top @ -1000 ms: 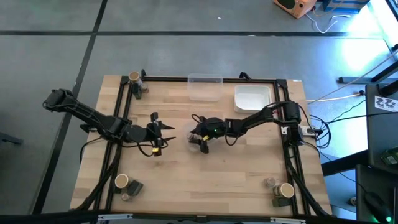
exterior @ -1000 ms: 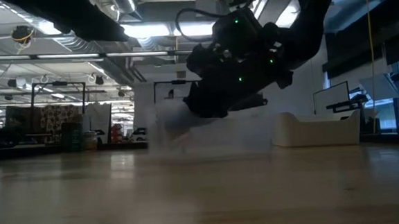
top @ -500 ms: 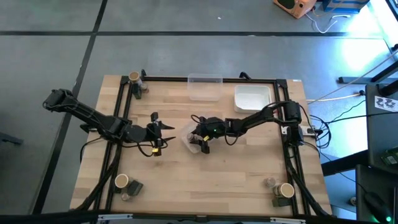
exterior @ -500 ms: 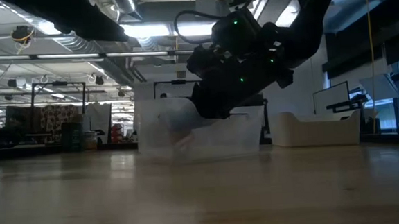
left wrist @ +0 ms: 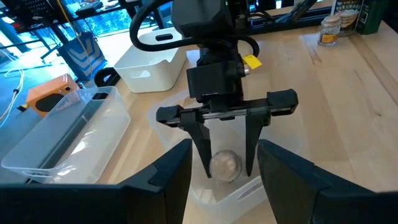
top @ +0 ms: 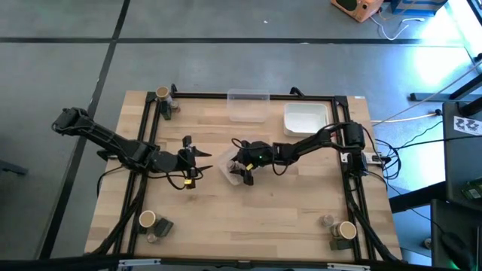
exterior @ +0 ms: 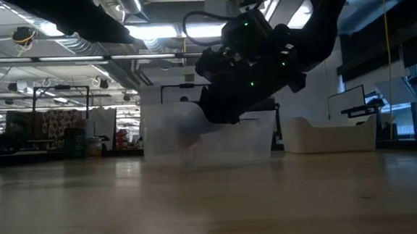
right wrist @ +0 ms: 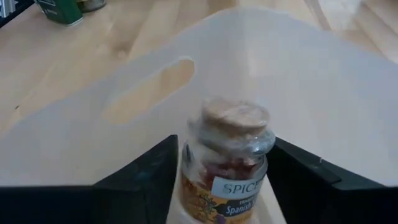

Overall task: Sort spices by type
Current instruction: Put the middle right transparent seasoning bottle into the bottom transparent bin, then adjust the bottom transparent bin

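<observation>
A glass spice jar (right wrist: pixel 225 155) with a cork top and reddish contents stands inside a small clear bin (top: pixel 227 167) at the table's middle. My right gripper (top: pixel 242 175) reaches into that bin, open, with one finger on each side of the jar (left wrist: pixel 225 165). My left gripper (top: pixel 202 159) hovers to the left of the bin, open with nothing between its fingers, pointing at it. Other spices stand in small groups at the table's corners: far left (top: pixel 162 94), near left (top: pixel 148 220) and near right (top: pixel 346 229). My right gripper's fingers (right wrist: pixel 144 180) stand close beside the jar's glass body (right wrist: pixel 205 168), slanting down from the table's right. I cannot tell whether they touch it. The jar's bottom is down in the bin, its cork top up.
A larger clear bin (top: pixel 248 105) and a white tray (top: pixel 305 119) stand side by side at the far edge. Black frame rails (top: pixel 147 173) run along the table's left, right and far sides. Bare wood lies in front of both grippers.
The small clear bin under my right gripper was blurred in motion a second ago. It has shifted a little toward the table's left and now stands still.
</observation>
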### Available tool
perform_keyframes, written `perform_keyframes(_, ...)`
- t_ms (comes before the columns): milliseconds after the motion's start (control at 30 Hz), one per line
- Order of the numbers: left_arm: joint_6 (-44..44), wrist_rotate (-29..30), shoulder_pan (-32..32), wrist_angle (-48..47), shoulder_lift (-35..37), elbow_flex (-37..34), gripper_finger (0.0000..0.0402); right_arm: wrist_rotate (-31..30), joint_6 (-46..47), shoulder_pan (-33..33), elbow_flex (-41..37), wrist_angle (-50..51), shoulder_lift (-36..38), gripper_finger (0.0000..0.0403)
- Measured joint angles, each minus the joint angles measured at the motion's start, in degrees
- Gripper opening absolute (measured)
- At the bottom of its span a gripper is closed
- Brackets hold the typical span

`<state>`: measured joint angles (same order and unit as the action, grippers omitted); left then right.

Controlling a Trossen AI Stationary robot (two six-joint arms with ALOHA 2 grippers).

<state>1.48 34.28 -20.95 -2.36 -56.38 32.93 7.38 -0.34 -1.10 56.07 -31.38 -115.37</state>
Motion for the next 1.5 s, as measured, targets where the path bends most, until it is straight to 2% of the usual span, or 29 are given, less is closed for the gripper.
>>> perform_keyframes(167,0.00,0.00,0.00,-0.04,0.00,0.02,0.0170,-0.25,-0.06,-0.04,0.00,0.07,0.05,0.0286)
perform_keyframes(300,0.01,-0.01,0.00,-0.13,0.00,0.02,0.0170,-0.35,-1.38,0.00,-0.11,1.80,2.80,0.0300)
perform_keyframes(433,0.19,0.00,0.00,-0.54,-0.08,0.02,0.0170,-0.34,-1.81,0.02,-0.02,6.23,8.92,0.0297)
perform_keyframes(600,2.80,-0.01,0.35,-0.51,-2.64,0.04,0.0170,-1.56,-1.85,0.02,-0.03,18.77,18.79,0.0294)
perform_keyframes(700,6.55,0.01,0.74,-1.68,-6.53,0.07,0.0170,-8.04,-2.17,0.02,0.00,30.91,26.20,0.0293)
perform_keyframes(833,11.67,-0.31,0.56,-1.58,-12.59,0.07,0.0170,-23.12,-1.45,-0.04,0.00,47.03,32.82,0.0293)
perform_keyframes(933,15.42,-0.79,0.52,-1.15,-17.34,0.07,0.0170,-33.46,1.32,-0.09,-0.04,55.71,33.01,0.0293)
perform_keyframes(1000,18.16,-0.79,0.52,-1.17,-20.48,0.07,0.0170,-36.24,2.11,-0.09,-0.50,57.07,31.82,0.0293)
perform_keyframes(1267,22.78,-0.65,1.60,3.26,-29.87,0.05,0.0170,-36.37,3.08,-0.08,-3.40,51.98,26.12,0.0293)
perform_keyframes(1400,23.60,0.36,3.46,4.91,-31.43,0.04,0.0170,-36.07,3.38,-0.03,-3.47,52.42,24.54,0.0293)
perform_keyframes(1500,25.11,1.74,4.91,4.60,-31.43,0.04,0.0170,-32.91,4.69,-0.01,-3.45,52.59,24.38,0.0293)
